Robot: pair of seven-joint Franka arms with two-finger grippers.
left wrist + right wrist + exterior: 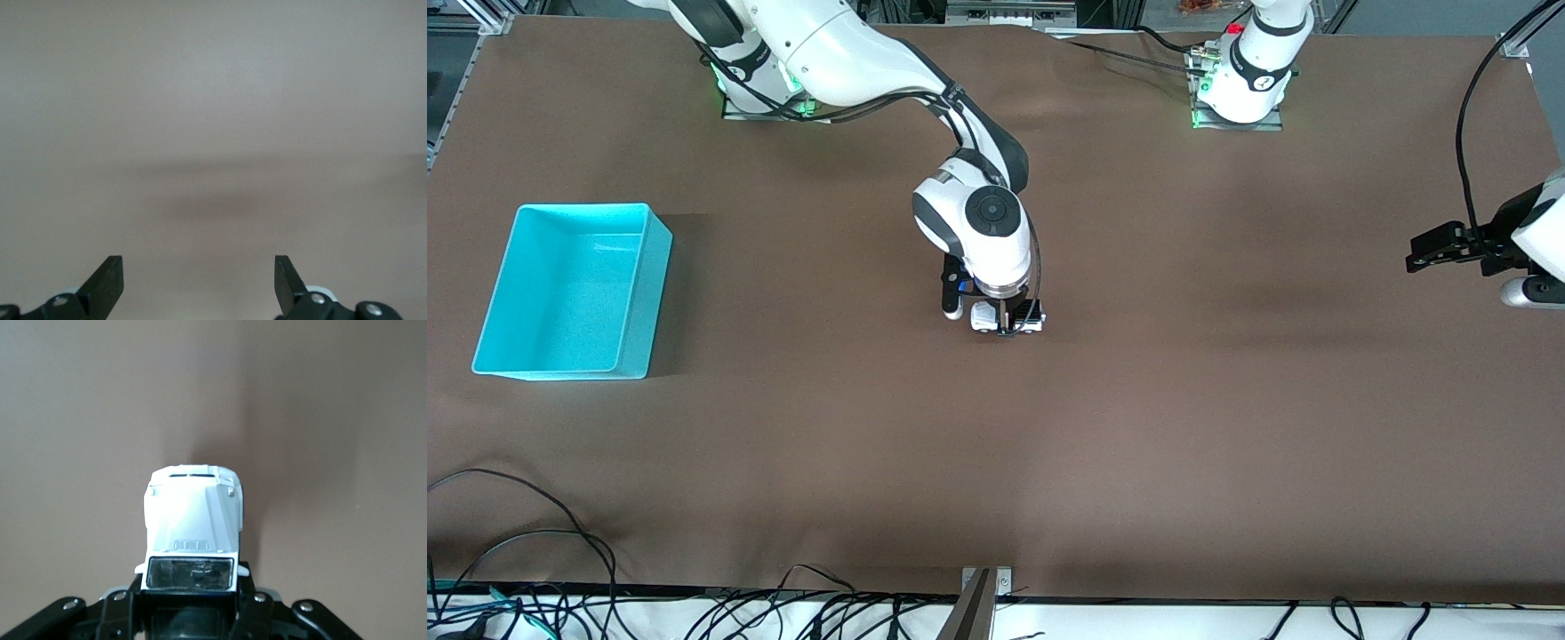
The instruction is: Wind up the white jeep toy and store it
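The right gripper (1009,322) has its fingers (250,603) clenched on the white jeep toy (193,513) at its cabin (hood poking out forward), wheels off the counter (1138,427) near its middle. The turquoise bin (489,342) sits well apart, toward the right arm's end. The left gripper (199,280) waits, fingers spread wide, holding nothing.

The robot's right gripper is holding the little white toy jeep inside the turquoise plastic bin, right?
Not quite. The right gripper is shut on the little white toy jeep above the brown table, not inside the turquoise plastic bin. The front view shows them well apart.
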